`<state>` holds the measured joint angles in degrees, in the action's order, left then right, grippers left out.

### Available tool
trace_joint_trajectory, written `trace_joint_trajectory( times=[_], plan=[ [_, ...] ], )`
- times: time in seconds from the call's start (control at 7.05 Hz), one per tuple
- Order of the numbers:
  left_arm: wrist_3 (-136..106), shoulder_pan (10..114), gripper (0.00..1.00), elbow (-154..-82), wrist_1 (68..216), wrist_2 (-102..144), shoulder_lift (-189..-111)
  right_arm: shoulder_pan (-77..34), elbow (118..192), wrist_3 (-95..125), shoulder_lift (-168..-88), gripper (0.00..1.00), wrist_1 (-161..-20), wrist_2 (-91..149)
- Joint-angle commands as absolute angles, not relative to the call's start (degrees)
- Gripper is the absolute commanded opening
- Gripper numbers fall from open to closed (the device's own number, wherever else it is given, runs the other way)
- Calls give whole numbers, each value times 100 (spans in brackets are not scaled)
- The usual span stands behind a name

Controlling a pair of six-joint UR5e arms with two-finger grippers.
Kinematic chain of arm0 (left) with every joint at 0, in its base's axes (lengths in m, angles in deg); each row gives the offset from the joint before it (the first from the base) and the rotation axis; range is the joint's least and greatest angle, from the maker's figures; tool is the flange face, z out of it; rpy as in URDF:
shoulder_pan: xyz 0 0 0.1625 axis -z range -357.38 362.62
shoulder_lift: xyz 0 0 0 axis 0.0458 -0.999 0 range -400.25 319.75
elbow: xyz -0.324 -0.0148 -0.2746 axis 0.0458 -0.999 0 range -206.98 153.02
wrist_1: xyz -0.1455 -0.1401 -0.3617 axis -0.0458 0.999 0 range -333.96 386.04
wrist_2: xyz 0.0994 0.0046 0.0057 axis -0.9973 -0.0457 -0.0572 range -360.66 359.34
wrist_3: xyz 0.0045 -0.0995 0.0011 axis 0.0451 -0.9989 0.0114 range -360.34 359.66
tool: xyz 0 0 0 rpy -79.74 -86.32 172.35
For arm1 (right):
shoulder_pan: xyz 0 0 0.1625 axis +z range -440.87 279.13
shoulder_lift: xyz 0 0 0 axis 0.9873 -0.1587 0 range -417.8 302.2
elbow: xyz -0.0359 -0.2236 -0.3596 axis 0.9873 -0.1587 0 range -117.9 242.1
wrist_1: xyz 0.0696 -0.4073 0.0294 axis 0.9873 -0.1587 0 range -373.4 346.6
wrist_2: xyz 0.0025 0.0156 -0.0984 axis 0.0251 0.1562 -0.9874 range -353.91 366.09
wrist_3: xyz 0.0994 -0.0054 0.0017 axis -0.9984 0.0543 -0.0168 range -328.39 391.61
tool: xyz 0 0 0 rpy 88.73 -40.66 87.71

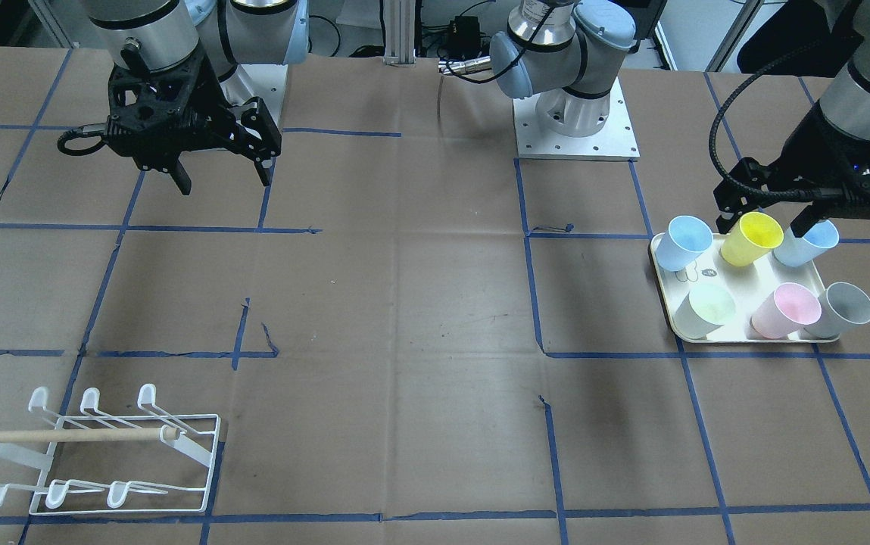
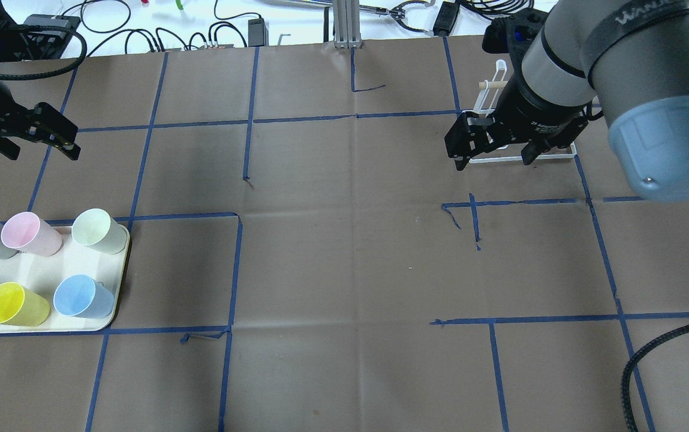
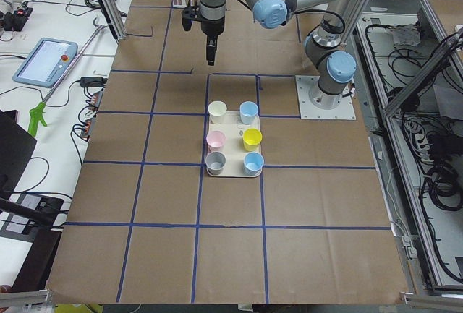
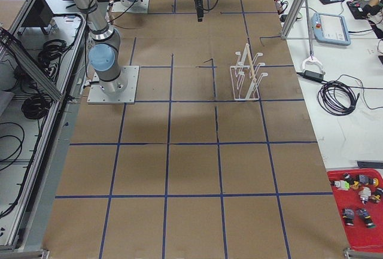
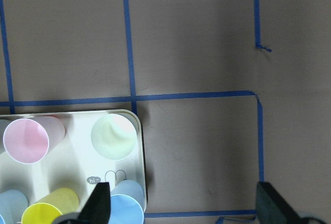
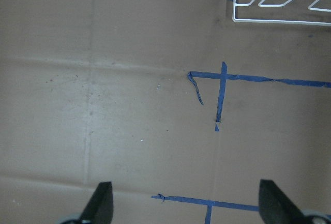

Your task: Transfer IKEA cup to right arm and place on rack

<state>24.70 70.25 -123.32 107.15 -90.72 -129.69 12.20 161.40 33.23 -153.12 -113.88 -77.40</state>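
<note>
Several pastel cups stand on a cream tray point(image 1: 745, 337): light blue point(image 1: 688, 241), yellow point(image 1: 751, 238), blue point(image 1: 806, 242), pale green point(image 1: 707, 310), pink point(image 1: 787, 310) and grey point(image 1: 843, 309). My left gripper point(image 1: 768, 221) is open and empty, raised above the table by the tray; it also shows in the overhead view point(image 2: 41, 147). The left wrist view shows the pale green cup point(image 5: 113, 136) and the pink cup point(image 5: 26, 140) beside it. My right gripper point(image 1: 222, 180) is open and empty, high over the table. The white wire rack point(image 1: 101, 454) with its wooden dowel stands apart from it.
In the overhead view the right arm partly hides the rack point(image 2: 488, 102). The rack's corner shows in the right wrist view point(image 6: 282, 6). The left arm's base plate point(image 1: 577, 121) sits at the table's back edge. Blue tape lines grid the brown table cover.
</note>
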Motion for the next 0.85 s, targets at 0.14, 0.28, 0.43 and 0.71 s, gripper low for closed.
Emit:
trace_joint_trajectory(
  times=[0.14, 0.28, 0.43, 0.71],
  plan=[
    [2550, 6863, 100, -13321, 9647, -9092, -13113, 1229, 16553, 2455, -15325, 100, -12620, -6969],
    [2550, 6854, 100, -13620, 9305, -9075, -13209, 1229, 16755, 2154, -15317, 100, -13043, -6958],
    [2550, 6854, 100, -13936, 8927, -9083, -13332, 1229, 17009, 1959, -15273, 100, -13543, -6906],
    [2550, 6776, 100, -14255, 8293, -9118, -13691, 1229, 17257, 1144, -15080, 100, -14711, -5760]
  ],
)
